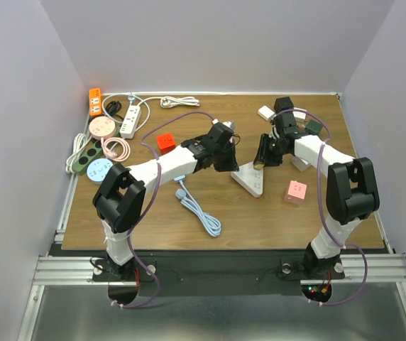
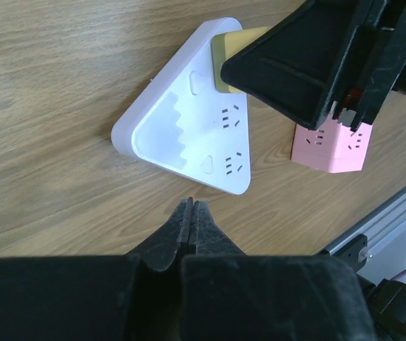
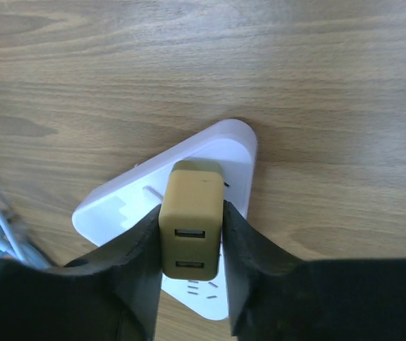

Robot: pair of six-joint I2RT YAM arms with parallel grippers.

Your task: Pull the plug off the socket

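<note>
My right pincer (image 3: 191,245) clamps both sides of the mustard-yellow plug (image 3: 191,206), which stands at one corner of the white triangular socket (image 3: 111,209) on the wooden desk (image 3: 189,57). My left pincer (image 2: 192,213), fingers (image 2: 177,238) pressed together on nothing, points at the socket's opposite edge, just beside it; a pink cube outlet (image 2: 331,145) sits near.

Top camera: high behind the near edge, looking down over the whole worktop (image 1: 260,220). Left wrist camera: close, looking down at the white socket (image 2: 182,135) mid-worktop. Right wrist camera: closer, same socket. All three share it.
</note>
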